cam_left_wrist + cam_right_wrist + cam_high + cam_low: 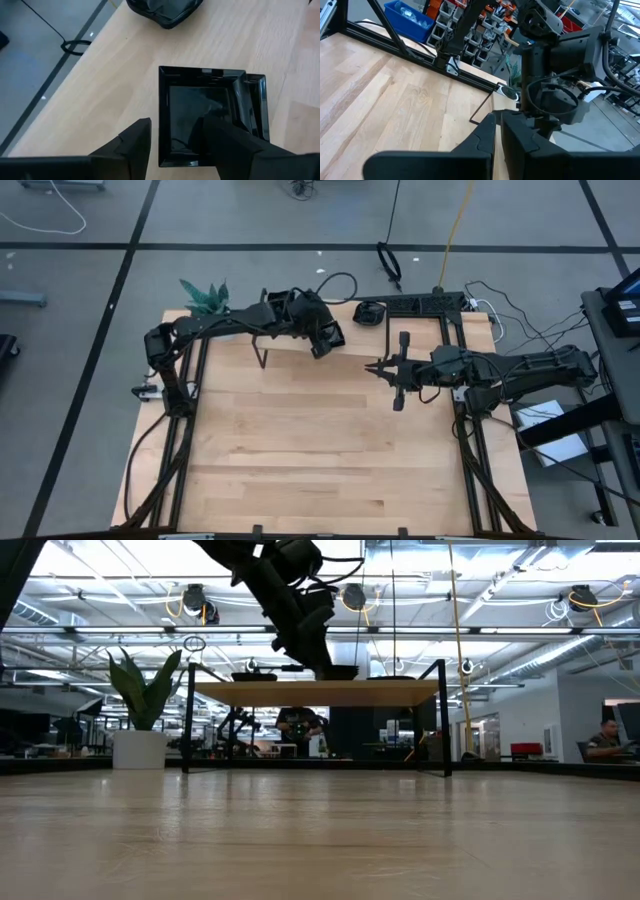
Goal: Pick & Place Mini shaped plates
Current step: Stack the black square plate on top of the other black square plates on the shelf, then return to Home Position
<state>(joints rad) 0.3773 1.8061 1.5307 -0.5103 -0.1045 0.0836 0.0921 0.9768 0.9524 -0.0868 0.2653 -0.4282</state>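
Two black square mini shaped plates (210,100) lie stacked, the lower one showing at one side, on a raised wooden shelf (320,692) at the table's far middle. My left gripper (175,125) hangs open just above them, one finger (222,145) over the top plate's hollow and the other finger (132,145) outside its rim. A rounded black dish (165,10) lies farther off on the shelf. In the high view my left gripper (328,340) is at the far middle, and my right gripper (375,368) waits shut at mid-right, holding nothing.
A potted green plant (205,297) stands at the table's far left corner. The shelf's black legs (188,720) stand on the table's far part. Black frame rails (185,395) run along both sides. The bare wooden table (320,450) spreads toward the near edge.
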